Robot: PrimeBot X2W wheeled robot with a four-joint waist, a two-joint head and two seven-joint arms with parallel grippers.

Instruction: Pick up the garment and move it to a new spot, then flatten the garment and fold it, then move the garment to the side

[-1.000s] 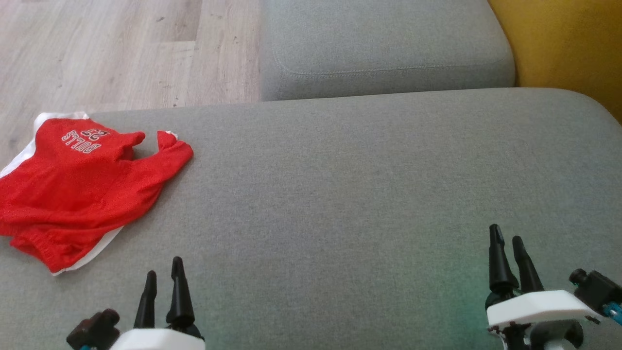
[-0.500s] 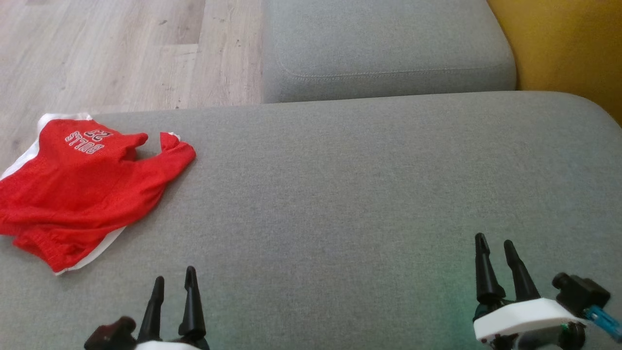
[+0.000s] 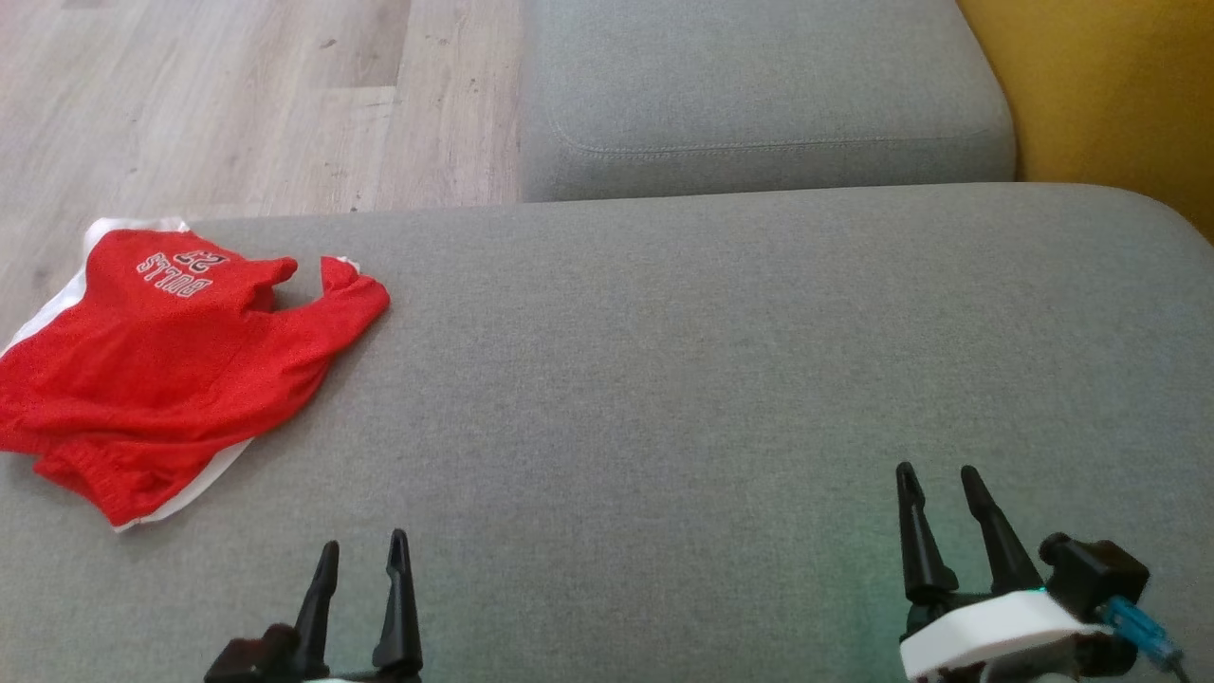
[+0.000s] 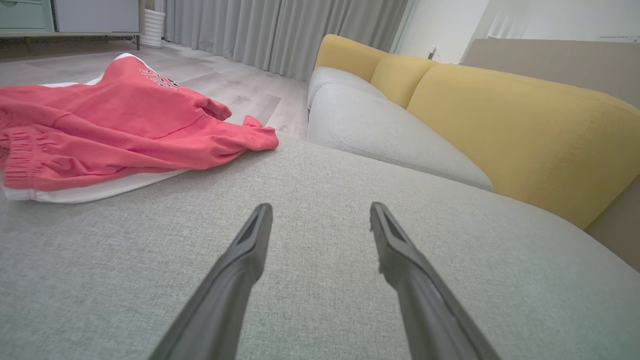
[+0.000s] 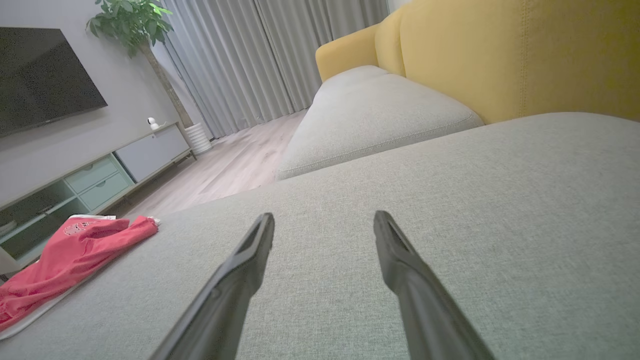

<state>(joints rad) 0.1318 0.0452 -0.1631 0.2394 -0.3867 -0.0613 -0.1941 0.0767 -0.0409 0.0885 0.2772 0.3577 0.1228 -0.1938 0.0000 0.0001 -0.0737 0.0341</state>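
Note:
The garment (image 3: pixel 171 360) is a red jersey with white trim and white lettering, lying folded and rumpled at the far left edge of the grey sofa cushion (image 3: pixel 721 379). It also appears at the upper left as the garment (image 4: pixel 115 130) and at the lower left as the garment (image 5: pixel 65 260). My left gripper (image 3: pixel 363 550) hovers open near the bottom edge, below and to the right of the jersey, with nothing between its fingers. My right gripper (image 3: pixel 937 472) stands open and empty at the lower right, far from the jersey.
A second grey cushion (image 3: pixel 759 85) lies beyond the near one, with the yellow backrest (image 3: pixel 1100 95) to the right. Wood floor (image 3: pixel 237 95) shows past the sofa's left edge. A TV cabinet (image 5: pixel 90 180), a potted plant (image 5: pixel 130 25) and curtains (image 5: pixel 260 55) stand across the room.
Both grippers have drawn back toward the bottom edge of the head view, the right one also shifting left. The picture has drifted slightly. The garment lies as before.

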